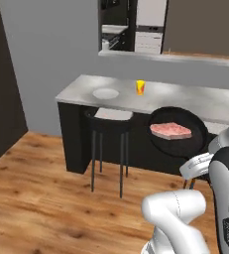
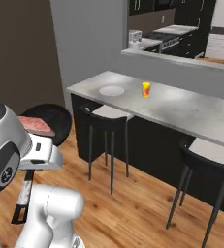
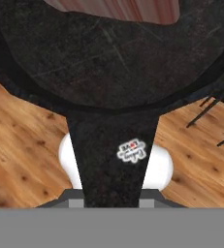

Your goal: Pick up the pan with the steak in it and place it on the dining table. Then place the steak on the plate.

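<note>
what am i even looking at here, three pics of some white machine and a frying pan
It is a white robot arm on a driving base in a computer-rendered kitchen. Two cameras ride on the base behind the arm, left and right. The third sits on the hand, looking along the pan's handle. The gripper has its jaws shut on that handle, holding the pan in the air above the wood floor, with the steak lying in it. Ahead stands the dining table, carrying a plate and a yellow cup, with a stool below.
</note>
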Motion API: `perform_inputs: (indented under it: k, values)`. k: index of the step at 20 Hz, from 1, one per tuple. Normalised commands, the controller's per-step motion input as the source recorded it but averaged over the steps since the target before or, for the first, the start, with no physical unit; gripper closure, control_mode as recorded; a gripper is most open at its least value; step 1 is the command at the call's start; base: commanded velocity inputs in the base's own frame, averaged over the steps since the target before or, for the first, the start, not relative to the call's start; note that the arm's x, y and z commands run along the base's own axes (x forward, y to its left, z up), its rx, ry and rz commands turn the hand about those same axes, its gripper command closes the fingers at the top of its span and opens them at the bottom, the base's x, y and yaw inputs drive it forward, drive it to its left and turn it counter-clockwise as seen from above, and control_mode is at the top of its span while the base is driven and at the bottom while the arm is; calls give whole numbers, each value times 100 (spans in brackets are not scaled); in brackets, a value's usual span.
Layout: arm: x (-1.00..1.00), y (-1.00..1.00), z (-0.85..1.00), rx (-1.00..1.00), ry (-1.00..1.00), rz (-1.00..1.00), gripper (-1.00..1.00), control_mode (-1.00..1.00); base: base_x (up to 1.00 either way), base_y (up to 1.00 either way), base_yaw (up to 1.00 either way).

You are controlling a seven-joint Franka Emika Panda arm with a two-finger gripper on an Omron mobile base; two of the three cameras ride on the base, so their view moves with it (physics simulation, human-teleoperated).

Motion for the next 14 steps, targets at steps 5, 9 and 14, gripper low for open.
perform_inputs:
  k: [5,9,14]
  values:
    - [0,0,0,0,0,0,100,100,0,0,-50]
    - [0,0,0,0,0,0,100,100,0,0,-50]
    - [0,0,0,0,0,0,100,100,0,0,-50]
